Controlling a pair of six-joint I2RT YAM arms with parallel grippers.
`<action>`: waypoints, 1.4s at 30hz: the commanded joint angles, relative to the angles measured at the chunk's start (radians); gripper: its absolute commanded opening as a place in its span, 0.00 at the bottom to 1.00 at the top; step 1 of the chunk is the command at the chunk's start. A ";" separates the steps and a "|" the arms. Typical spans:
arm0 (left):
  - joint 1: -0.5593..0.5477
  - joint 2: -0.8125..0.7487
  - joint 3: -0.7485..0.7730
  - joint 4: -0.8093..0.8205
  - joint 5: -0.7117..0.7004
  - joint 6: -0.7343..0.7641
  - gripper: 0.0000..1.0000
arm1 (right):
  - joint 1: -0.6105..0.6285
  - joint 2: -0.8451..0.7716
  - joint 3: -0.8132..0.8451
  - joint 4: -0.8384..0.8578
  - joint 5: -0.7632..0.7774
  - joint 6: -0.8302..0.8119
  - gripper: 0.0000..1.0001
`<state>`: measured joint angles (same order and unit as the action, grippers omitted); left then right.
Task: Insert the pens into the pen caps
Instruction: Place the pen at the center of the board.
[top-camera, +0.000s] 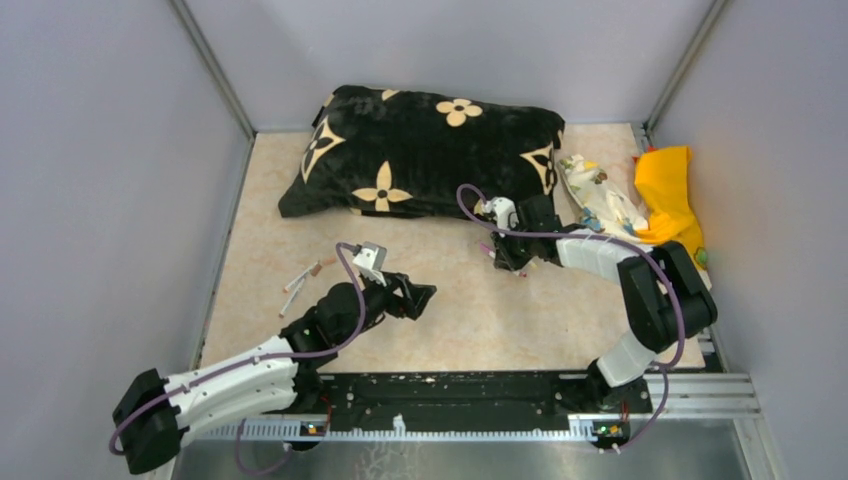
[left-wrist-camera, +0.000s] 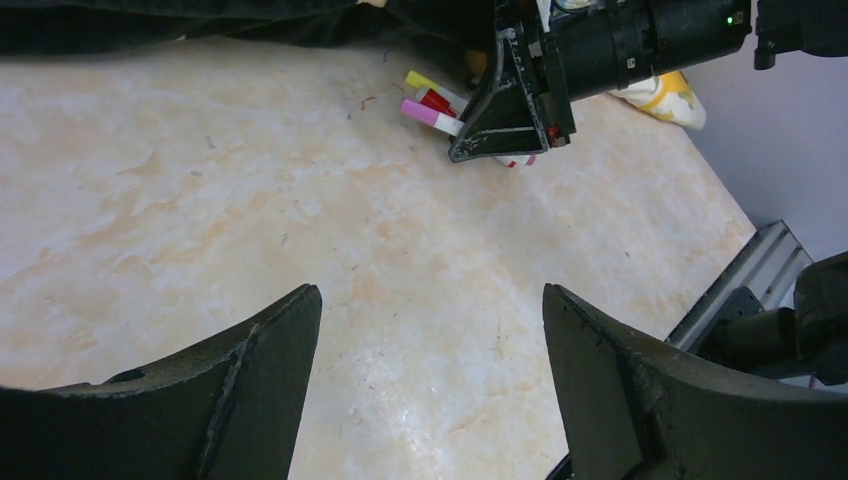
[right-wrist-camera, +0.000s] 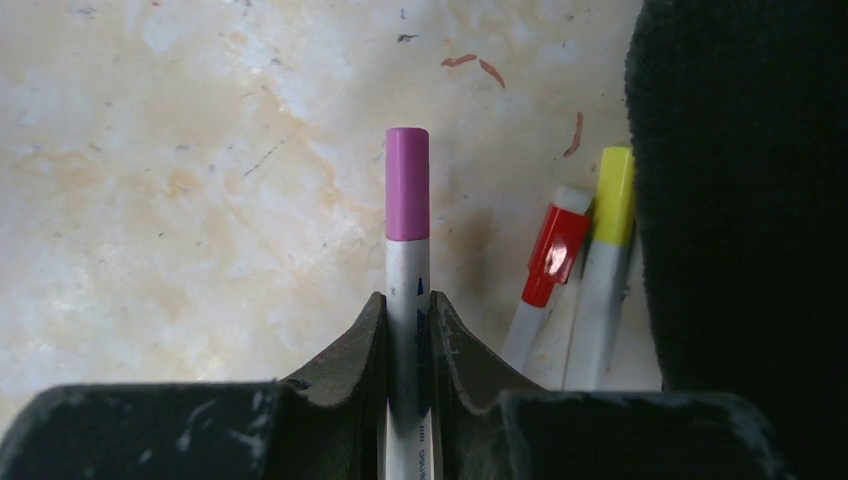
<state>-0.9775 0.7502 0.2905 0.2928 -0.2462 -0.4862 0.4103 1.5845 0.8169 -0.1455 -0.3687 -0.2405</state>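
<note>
On table (top-camera: 500, 320), marbled beige top, walled on three sides:

1. Cushion (top-camera: 420, 150). Black with cream flower motifs, lying across the back of the table.

2. Right gripper (right-wrist-camera: 407, 310). Low over the table, just in front of the cushion's right front corner. Fingers clamped tight on item 3. No gap shows on either side of the barrel.

3. Pink pen (right-wrist-camera: 407, 250). White barrel with a pink cap (right-wrist-camera: 407, 185) on its far end. The barrel is pinched between the right fingers and the capped end sticks out past the fingertips, roughly level over the table. From the left wrist the same pen (left-wrist-camera: 430, 115) points out from under the gripper.

4. Red pen (right-wrist-camera: 548, 270). White barrel, glossy red cap. It lies on the table just right of item 3, touching item 5.

5. Yellow pen (right-wrist-camera: 605, 250). White barrel, yellow end. It lies between the red pen and the cushion edge.

6. Loose pens (top-camera: 300, 280). Thin white sticks on the table at far left, well apart from items 3 to 5. They are too small to tell whether capped.

7. Left gripper (left-wrist-camera: 432, 300). Jaws spread wide with nothing between them. It hangs over bare table at centre left, facing the right gripper.

8. Yellow cloth (top-camera: 668, 190). Crumpled at the back right corner, beside a white printed bundle (top-camera: 600, 195).
</note>
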 joint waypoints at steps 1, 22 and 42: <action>0.034 -0.036 -0.025 -0.037 -0.006 -0.011 0.86 | 0.026 0.045 0.078 -0.031 0.119 -0.025 0.16; 0.412 0.249 0.321 -0.408 0.205 0.159 0.81 | -0.040 -0.213 0.166 -0.232 -0.281 -0.170 0.43; 0.860 0.447 0.339 -0.467 0.131 0.893 0.54 | -0.042 -0.297 0.156 -0.249 -0.491 -0.174 0.47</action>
<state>-0.1661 1.1908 0.6651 -0.2279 -0.1013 0.2718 0.3702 1.3228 0.9512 -0.4149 -0.8146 -0.4187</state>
